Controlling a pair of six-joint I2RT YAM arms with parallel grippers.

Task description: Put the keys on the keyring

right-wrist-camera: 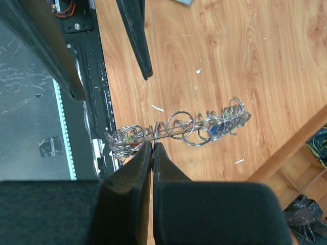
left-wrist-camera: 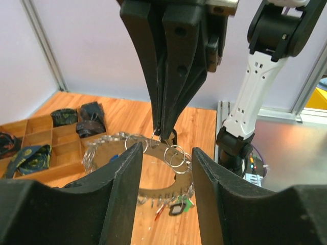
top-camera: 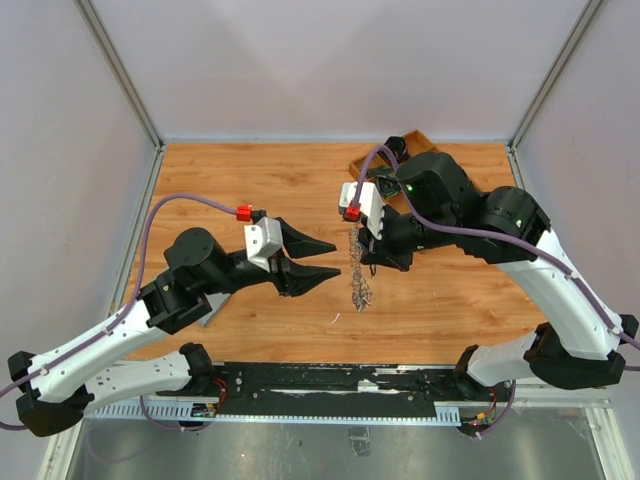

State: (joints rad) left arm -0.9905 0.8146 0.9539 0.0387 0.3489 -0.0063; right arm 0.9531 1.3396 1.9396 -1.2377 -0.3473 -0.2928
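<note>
The keyring [top-camera: 357, 272] is a large silver ring crowded with small keys and split rings. It hangs edge-on above the table from my right gripper [top-camera: 366, 252], which is shut on its rim. In the right wrist view the closed fingertips [right-wrist-camera: 153, 146] pinch the keyring [right-wrist-camera: 204, 125] from below. My left gripper [top-camera: 337, 258] is open just left of the ring, without touching it. Through its gap [left-wrist-camera: 166, 150] I see the keyring [left-wrist-camera: 110, 142], the right gripper [left-wrist-camera: 163, 133] gripping its top, and keys with green and black tags [left-wrist-camera: 180, 206] hanging low.
A wooden compartment tray [top-camera: 412, 143] stands at the back right with dark bundles in it, at the left in the left wrist view [left-wrist-camera: 30, 148]. Small white flecks lie on the wooden table [top-camera: 250, 190]. A black rail [top-camera: 330, 385] runs along the near edge.
</note>
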